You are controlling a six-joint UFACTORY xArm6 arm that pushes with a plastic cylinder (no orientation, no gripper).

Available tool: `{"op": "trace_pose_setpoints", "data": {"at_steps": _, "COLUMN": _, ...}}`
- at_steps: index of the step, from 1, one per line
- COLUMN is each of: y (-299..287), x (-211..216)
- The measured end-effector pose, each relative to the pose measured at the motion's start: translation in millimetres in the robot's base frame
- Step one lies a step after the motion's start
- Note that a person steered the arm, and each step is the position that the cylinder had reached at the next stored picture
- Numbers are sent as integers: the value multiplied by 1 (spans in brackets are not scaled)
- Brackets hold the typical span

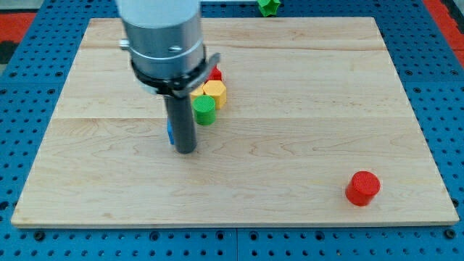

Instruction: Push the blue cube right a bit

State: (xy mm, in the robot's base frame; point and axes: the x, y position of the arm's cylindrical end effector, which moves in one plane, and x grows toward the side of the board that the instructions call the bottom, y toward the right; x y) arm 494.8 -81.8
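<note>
Resting on the counter (290,109), my tip (186,151) is sitting just left of centre, and we are seeing only a thin blue sliver of the blue cube (170,133) peeking out at the rod's left edge (most of it is hidden behind the rod, so its shape cannot be made out). We are carrying no gripper, only the rod, so nothing is opening or closing. Just to the view's right of the rod, a green cylinder (205,111) is standing close by, with a yellow hexagonal block (214,92) touching it above and a red block (215,74) showing partly beyond that. Well apart, near the view's bottom right, a red cylinder (362,188) is sitting alone. A green block (268,6) is lying off the counter at the view's top.
</note>
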Motion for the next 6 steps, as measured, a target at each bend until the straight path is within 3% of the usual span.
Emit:
{"op": "trace_pose_setpoints", "data": {"at_steps": 3, "y": -81, "x": -9}}
{"op": "trace_pose_setpoints", "data": {"at_steps": 6, "y": -51, "x": -37}}
